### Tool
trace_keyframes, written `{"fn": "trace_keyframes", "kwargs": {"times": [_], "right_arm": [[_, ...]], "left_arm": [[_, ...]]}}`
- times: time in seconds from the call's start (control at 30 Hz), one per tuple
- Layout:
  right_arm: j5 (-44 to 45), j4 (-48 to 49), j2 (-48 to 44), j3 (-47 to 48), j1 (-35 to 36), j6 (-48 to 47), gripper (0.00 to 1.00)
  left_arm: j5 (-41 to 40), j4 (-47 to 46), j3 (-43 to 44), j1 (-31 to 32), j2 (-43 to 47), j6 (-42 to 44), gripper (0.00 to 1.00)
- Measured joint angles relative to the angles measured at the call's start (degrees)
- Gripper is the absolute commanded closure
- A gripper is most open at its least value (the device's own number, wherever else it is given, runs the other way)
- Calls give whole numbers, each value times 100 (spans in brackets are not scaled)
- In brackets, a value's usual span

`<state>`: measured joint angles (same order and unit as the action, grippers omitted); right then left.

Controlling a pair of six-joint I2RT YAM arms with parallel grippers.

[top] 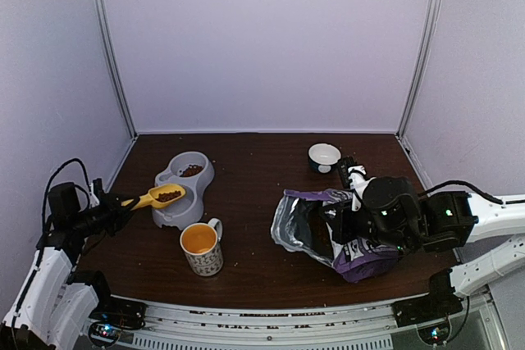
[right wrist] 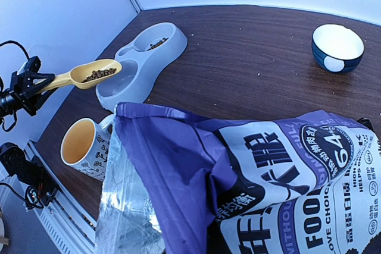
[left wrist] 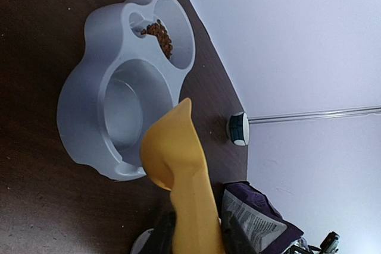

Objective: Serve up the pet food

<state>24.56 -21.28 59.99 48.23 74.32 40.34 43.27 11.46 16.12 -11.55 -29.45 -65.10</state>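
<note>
A yellow scoop (top: pixel 156 197) carrying brown pet food (top: pixel 169 196) hangs level over the near basin of a grey two-basin feeder (top: pixel 174 215) on a dark wooden table (top: pixel 262 165). Its handle is clamped in the left gripper (top: pixel 117 203) at the table's left edge. More of the kibble lies in a small pile in the feeder's far basin. Just in front of the feeder a mug (top: pixel 202 250) stands upright, orange inside. Its white outside is covered in small dark marks too fine to read, and its handle is turned toward the bag.

Across the table the purple bag (right wrist: pixel 190 165) lies tilted, its silver-lined mouth gaping toward the mug. The right gripper (top: pixel 349 217) is closed tight and pressed in against the bag. Its fingers are hidden, so it cannot be told whether a fold is pinched between them.

On the bag's white label band, the right wrist view shows large letters "FOOD". Smaller print reads "LOVE CHOICE", "WITHOUT" and "HELPS", and there is a round badge bearing "64" and Chinese characters.

Behind the bag, near the back wall, sits a small bowl (top: pixel 324 156), white inside and dark blue outside, well apart from the feeder.
</note>
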Motion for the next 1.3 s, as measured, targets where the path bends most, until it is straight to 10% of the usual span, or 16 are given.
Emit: {"fn": "trace_keyframes", "kwargs": {"times": [1.3], "right_arm": [[81, -37, -20, 17, -9, -155, 100]], "left_arm": [[-1119, 3202, 2896, 52, -1882, 3987, 100]]}}
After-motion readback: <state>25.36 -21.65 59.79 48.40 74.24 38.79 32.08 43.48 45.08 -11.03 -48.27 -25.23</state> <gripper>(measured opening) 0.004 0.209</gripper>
